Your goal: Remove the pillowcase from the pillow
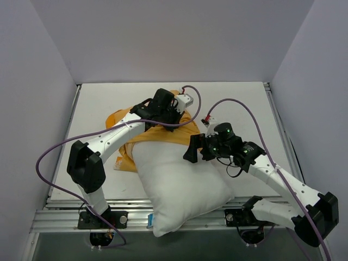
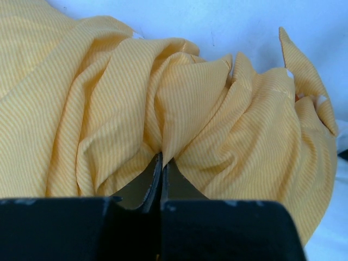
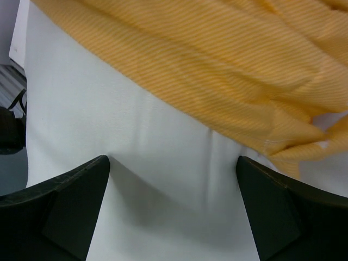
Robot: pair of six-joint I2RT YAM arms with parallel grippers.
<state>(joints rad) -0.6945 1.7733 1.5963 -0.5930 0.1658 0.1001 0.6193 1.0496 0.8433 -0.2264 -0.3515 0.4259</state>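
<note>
The orange-yellow pillowcase is bunched over the far end of the plump white pillow, most of which lies bare toward the near table edge. My left gripper sits on the bunched cloth at the far end, shut on a fold of the pillowcase, the fabric pinched between its fingertips. My right gripper presses down on the bare pillow just below the pillowcase hem, jaws wide open with only pillow surface between them.
The pillow's near corner overhangs the table's front rail, with a small blue tag there. White walls enclose the white tabletop on three sides. Purple cables loop from both arms.
</note>
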